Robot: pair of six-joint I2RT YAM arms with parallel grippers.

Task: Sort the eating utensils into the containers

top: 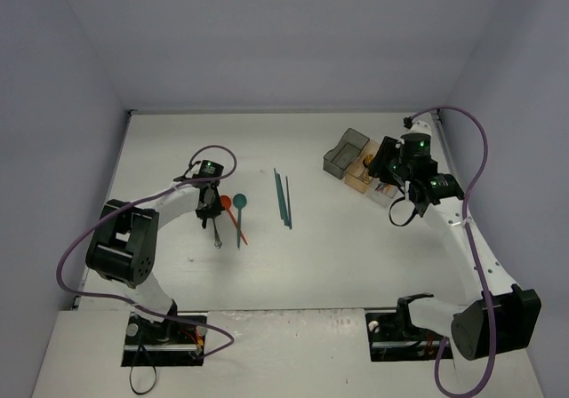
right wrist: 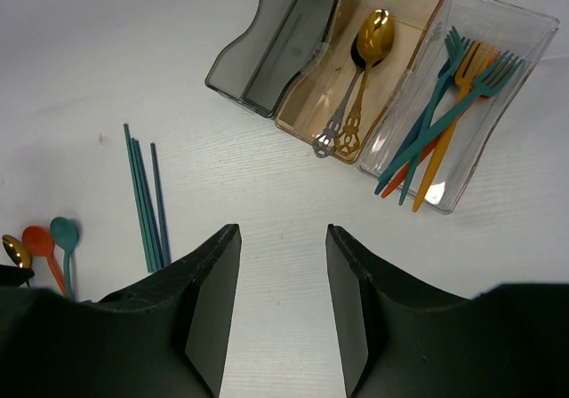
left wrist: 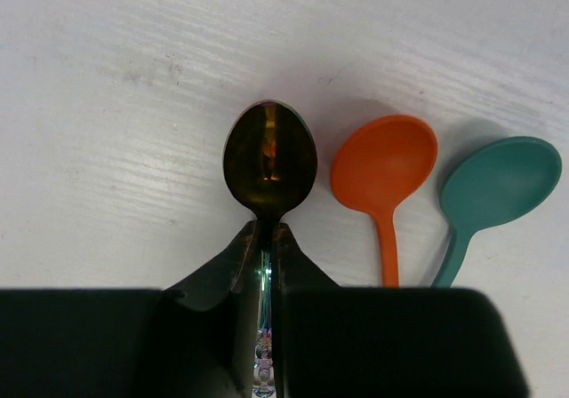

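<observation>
My left gripper (left wrist: pixel 264 238) is shut on the neck of a shiny metal spoon (left wrist: pixel 269 169), whose bowl points away from me low over the table. An orange spoon (left wrist: pixel 384 163) and a teal spoon (left wrist: pixel 500 180) lie just right of it. From above, the left gripper (top: pixel 211 204) sits just left of these two spoons. Three teal chopsticks (right wrist: pixel 142 194) lie side by side mid-table. My right gripper (right wrist: pixel 283 234) hangs open and empty above bare table in front of the containers. The dark grey bin (right wrist: pixel 276 47) looks empty. The orange-tan bin (right wrist: pixel 311 105) holds two metal spoons (right wrist: pixel 373 38). The clear bin (right wrist: pixel 471 167) holds several forks (right wrist: pixel 444 105).
The three bins (top: pixel 345 153) stand in a row at the far right, partly hidden by the right arm (top: pixel 418 171). The chopsticks (top: pixel 282 198) lie between the two arms. Purple cables loop off both arms. Walls close in the back and sides.
</observation>
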